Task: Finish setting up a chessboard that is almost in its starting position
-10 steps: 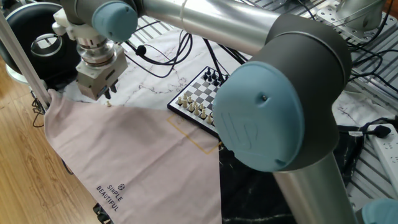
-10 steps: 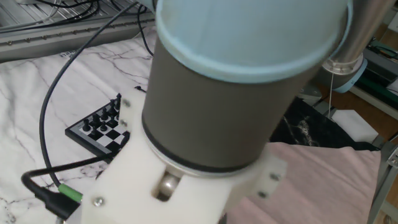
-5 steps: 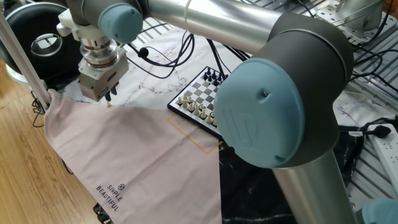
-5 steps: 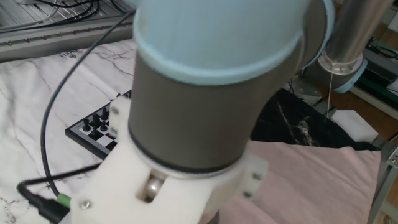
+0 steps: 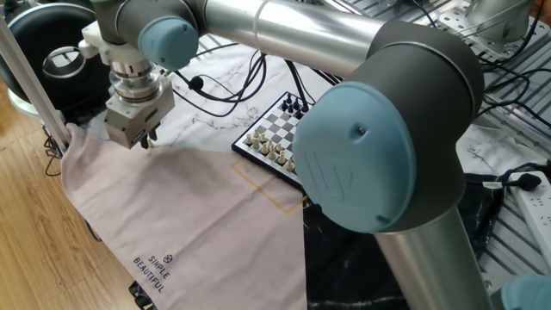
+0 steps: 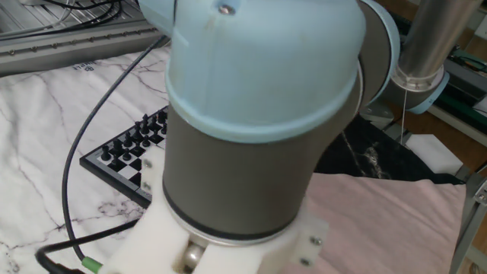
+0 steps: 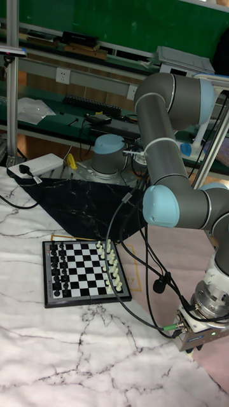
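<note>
The chessboard [image 5: 245, 148] lies mid-table, with cream pieces along its near side and black pieces at its far side. The tall fixed view shows the chessboard [image 7: 86, 300] to the left, and in the other fixed view the chessboard [image 6: 99, 164] peeks out from behind the arm. My gripper [image 5: 146, 138] hangs low over the far left corner of a pink cloth [image 5: 189, 215], well left of the board. Its dark fingertips nearly touch the cloth. The fingers hide whatever sits between them. My gripper [image 7: 196, 347] is at the bottom right in the tall view.
A thin orange square outline [image 5: 267, 194] is on the cloth beside the board. Cables [image 5: 232, 82] trail over the marble top. A black round device [image 5: 52, 52] stands at the far left. A power strip [image 5: 534, 202] lies at the right, and a black marble sheet [image 7: 83, 203] to the right and in front of the board.
The gripper has shifted slightly left and down over the cloth's corner. The tiny cream piece seen below its fingertips earlier still shows.
</note>
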Tool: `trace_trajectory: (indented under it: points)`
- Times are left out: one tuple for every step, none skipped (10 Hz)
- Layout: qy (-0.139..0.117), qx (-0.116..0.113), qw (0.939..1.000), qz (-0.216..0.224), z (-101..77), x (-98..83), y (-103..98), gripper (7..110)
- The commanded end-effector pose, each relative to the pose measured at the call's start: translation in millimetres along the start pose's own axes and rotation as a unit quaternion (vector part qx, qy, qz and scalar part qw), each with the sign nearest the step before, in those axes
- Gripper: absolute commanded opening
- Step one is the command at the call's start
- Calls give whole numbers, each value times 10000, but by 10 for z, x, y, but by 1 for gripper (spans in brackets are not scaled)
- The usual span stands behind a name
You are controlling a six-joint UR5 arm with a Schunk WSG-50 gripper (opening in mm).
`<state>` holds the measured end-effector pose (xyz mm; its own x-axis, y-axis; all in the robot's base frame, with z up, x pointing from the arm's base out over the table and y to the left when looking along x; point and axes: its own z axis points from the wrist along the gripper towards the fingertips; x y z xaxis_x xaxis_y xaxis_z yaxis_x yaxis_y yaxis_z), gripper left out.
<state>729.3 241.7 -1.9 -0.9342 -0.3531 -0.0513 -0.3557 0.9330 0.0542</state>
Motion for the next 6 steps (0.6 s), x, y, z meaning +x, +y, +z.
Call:
trace_trajectory:
  points:
    - [-51,-24,10000,81,12,-36,2,22]
    - [-48,-17,9999,112,7,-42,-19,22]
    - [-63,-12,9999,112,10,-64,-44,22]
    - [-102,-6,9999,127,27,-94,-52,22]
    - [-114,6,9998,188,35,-104,-53,22]
    - [-83,27,9997,249,26,-91,-48,22]
